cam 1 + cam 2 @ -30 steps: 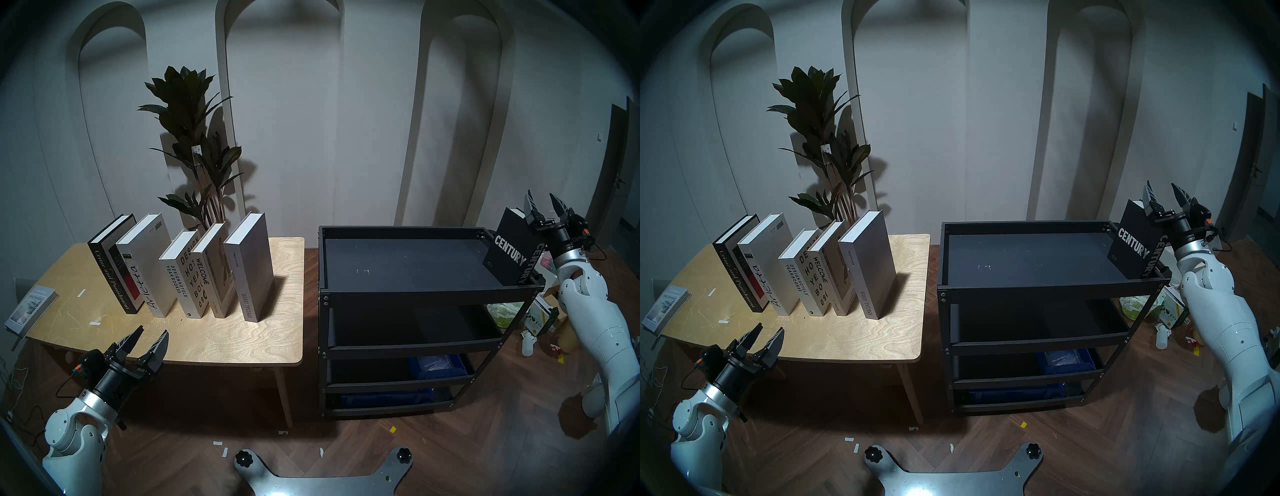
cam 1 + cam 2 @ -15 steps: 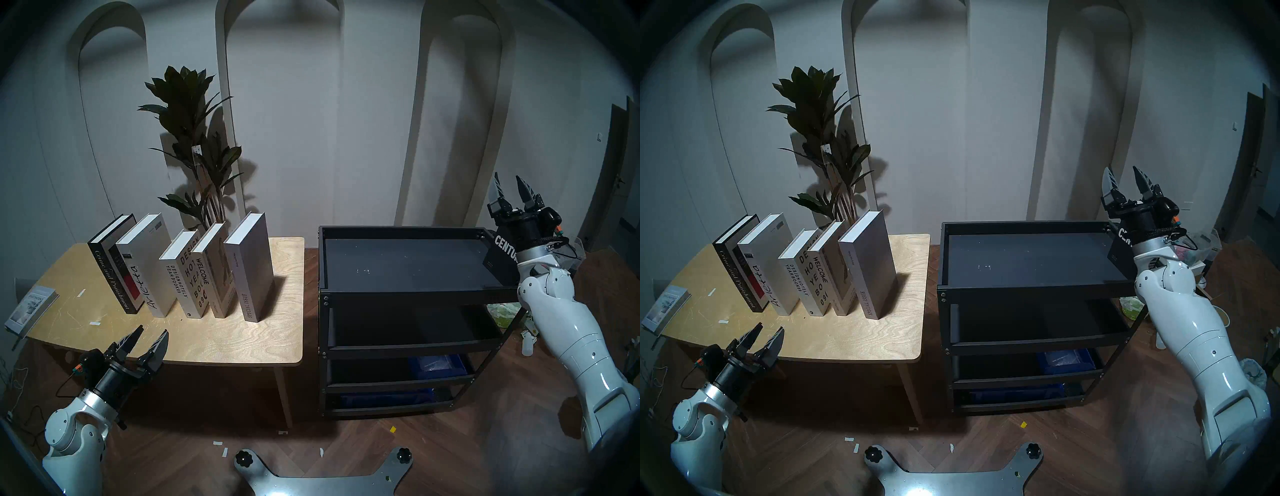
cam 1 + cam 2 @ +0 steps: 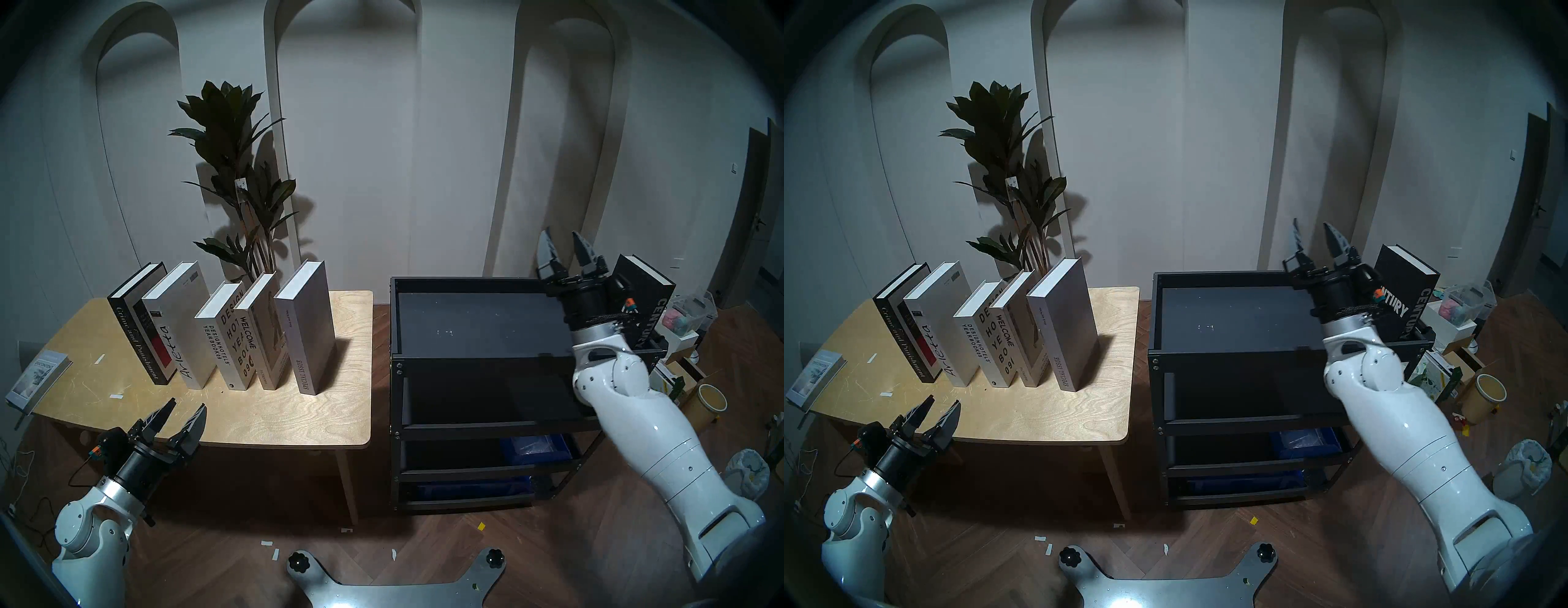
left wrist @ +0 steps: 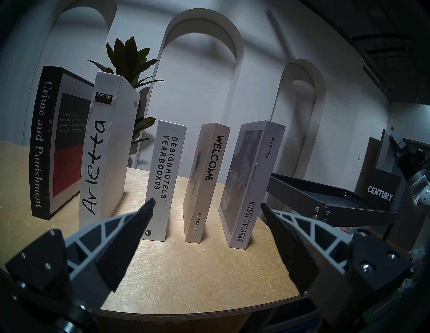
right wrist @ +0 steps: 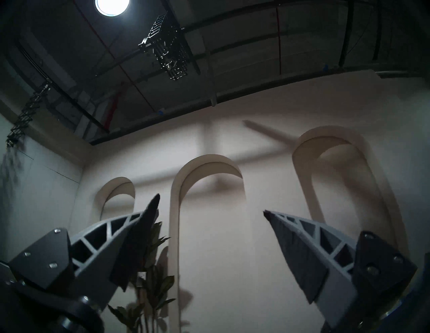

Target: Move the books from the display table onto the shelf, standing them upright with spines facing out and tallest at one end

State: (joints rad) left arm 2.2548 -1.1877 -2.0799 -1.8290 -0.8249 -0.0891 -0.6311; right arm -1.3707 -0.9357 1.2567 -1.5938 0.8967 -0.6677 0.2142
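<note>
My right pincer (image 3: pixel 565 248) stands wide apart and holds nothing, tips tilted up over the back right of the shelf's top tray; in its own wrist view only wall arches, ceiling and plant leaves show between the fingers (image 5: pixel 139 234). My left pincer (image 3: pixel 185 411) is likewise spread and empty, pointing level at the near edge of the tabletop (image 3: pixel 271 420), at about 7 o'clock in the head view.

The shelf (image 3: pixel 479 365), a black metal rack with several tiers, fills the 3 o'clock side, just beside the tabletop's right end. On its top tray, at the far right end near 2 o'clock, the black Century book (image 3: pixel 645 297) stands upright, spine toward me, apart from my right pincer, which is just to its left.

The tabletop, pale plywood, spreads over the 9 o'clock side. Five hardcovers stand on it in a row, all with spines out. From left to right: the black Crime and Punishment (image 3: pixel 135 327), the white Arietta (image 3: pixel 180 327), the white Designhotels Yearbook (image 3: pixel 222 339), the pale Welcome (image 3: pixel 259 335), and the grey Special Issue (image 3: pixel 305 331). From my left wrist, Welcome (image 4: pixel 204 183) and Special Issue (image 4: pixel 249 183) stand between my fingertips, well beyond them.

A potted plant (image 3: pixel 237 170) rises behind the row at 11 o'clock. A thin grey Discontent book (image 3: pixel 38 380) lies flat at the tabletop's near left corner.
</note>
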